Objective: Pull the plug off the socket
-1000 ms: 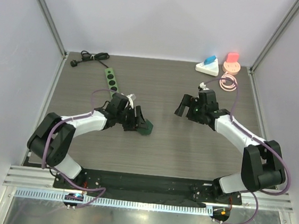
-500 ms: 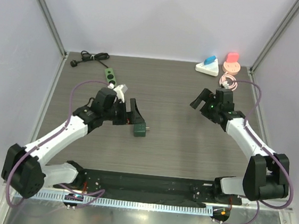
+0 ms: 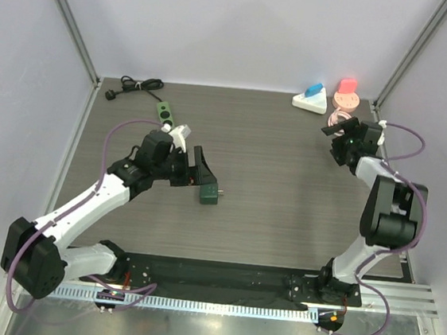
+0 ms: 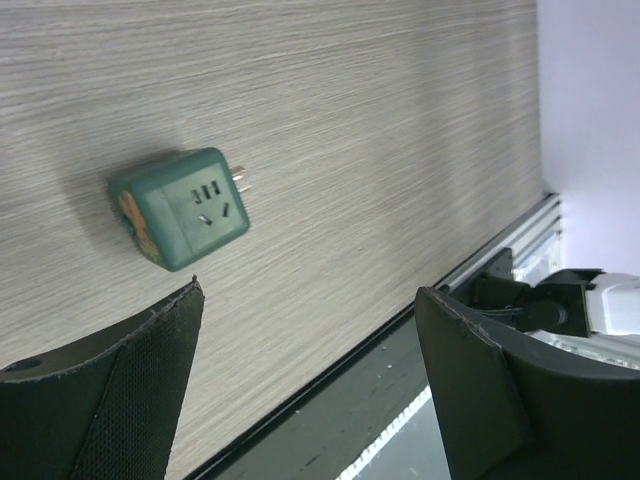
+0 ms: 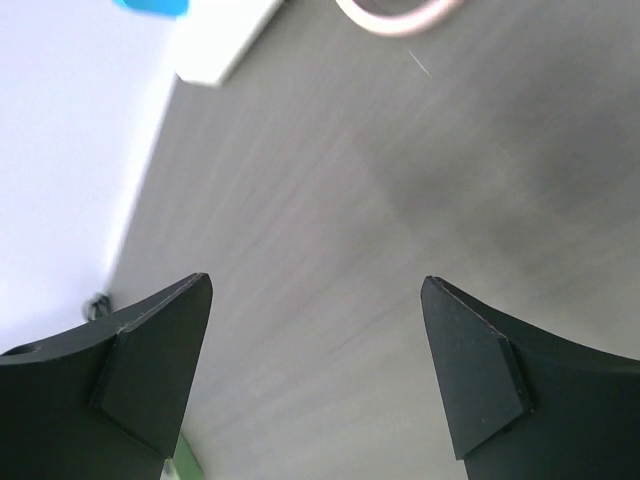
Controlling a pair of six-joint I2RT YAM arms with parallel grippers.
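Observation:
A dark green cube adapter [image 3: 209, 194] lies on the table with its metal prongs bare, apart from the green power strip [image 3: 165, 115]. It also shows in the left wrist view [image 4: 180, 208]. My left gripper [image 3: 197, 173] is open and empty, well above the cube without touching it; the left wrist view shows its jaws wide apart [image 4: 308, 290]. My right gripper [image 3: 335, 131] is open and empty at the back right, next to the pink cable coil [image 3: 341, 122]; its jaws are wide apart over bare table [image 5: 316, 282].
A white triangular socket block [image 3: 310, 102] with a blue plug stands at the back right, also in the right wrist view [image 5: 225, 50]. A pink object [image 3: 347, 90] stands beside it. The power strip's black cord [image 3: 136, 85] lies at the back left. Walls enclose the table.
My right arm has swung from the table's middle to the back right, by the pink coil. My left gripper drew back from the green cube, then held still.

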